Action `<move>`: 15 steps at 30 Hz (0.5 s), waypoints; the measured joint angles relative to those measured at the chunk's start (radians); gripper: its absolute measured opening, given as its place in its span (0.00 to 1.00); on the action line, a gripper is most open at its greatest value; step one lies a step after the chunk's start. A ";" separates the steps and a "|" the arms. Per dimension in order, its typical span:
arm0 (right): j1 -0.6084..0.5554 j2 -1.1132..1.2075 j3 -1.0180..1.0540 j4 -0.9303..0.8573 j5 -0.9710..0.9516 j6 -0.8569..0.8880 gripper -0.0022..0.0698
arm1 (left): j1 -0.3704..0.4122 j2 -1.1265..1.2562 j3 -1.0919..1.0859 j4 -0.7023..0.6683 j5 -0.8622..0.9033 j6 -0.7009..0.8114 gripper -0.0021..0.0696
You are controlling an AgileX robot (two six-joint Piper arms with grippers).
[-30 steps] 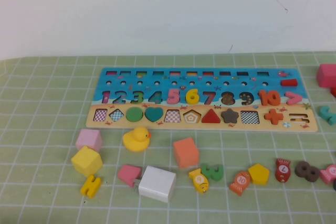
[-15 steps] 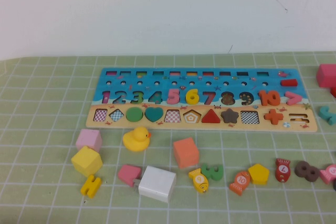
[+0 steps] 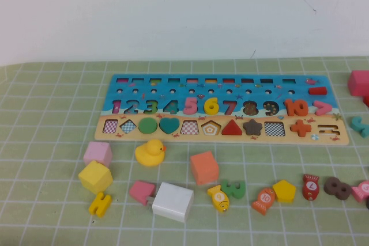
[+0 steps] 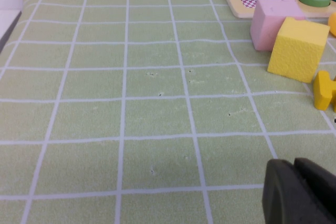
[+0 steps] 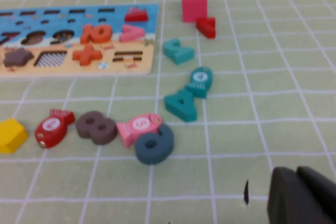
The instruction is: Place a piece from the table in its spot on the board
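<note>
The yellow numeral "6" (image 3: 211, 106) lies in its slot in the board's (image 3: 277, 87) blue digit row, between the pink 5 and the 7. The board lies across the far middle of the green grid table (image 3: 52, 125). Neither gripper shows in the high view. My left gripper (image 4: 294, 165) is shut and empty, low over bare cloth, near the yellow cube. My right gripper (image 5: 295, 172) is shut and empty, over the cloth at the right, near loose digits.
In front of the board lie a pink cube (image 3: 97, 153), yellow cube, yellow H (image 3: 100, 204), duck (image 3: 150, 152), orange cube (image 3: 204, 167), white block (image 3: 173, 201) and fish pieces. A brown 8 (image 5: 96, 127), dark blue digit (image 5: 154, 144) and teal 4 (image 5: 181, 105) lie right.
</note>
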 joint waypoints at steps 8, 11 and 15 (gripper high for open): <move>-0.004 0.000 0.106 0.000 -0.108 0.000 0.03 | 0.000 0.000 0.000 0.000 0.000 0.000 0.03; -0.004 0.000 0.148 0.000 -0.141 0.000 0.03 | 0.000 0.000 0.000 0.000 0.000 0.000 0.03; -0.004 0.000 0.216 0.000 -0.169 0.000 0.03 | 0.000 0.000 0.000 0.000 0.000 0.000 0.03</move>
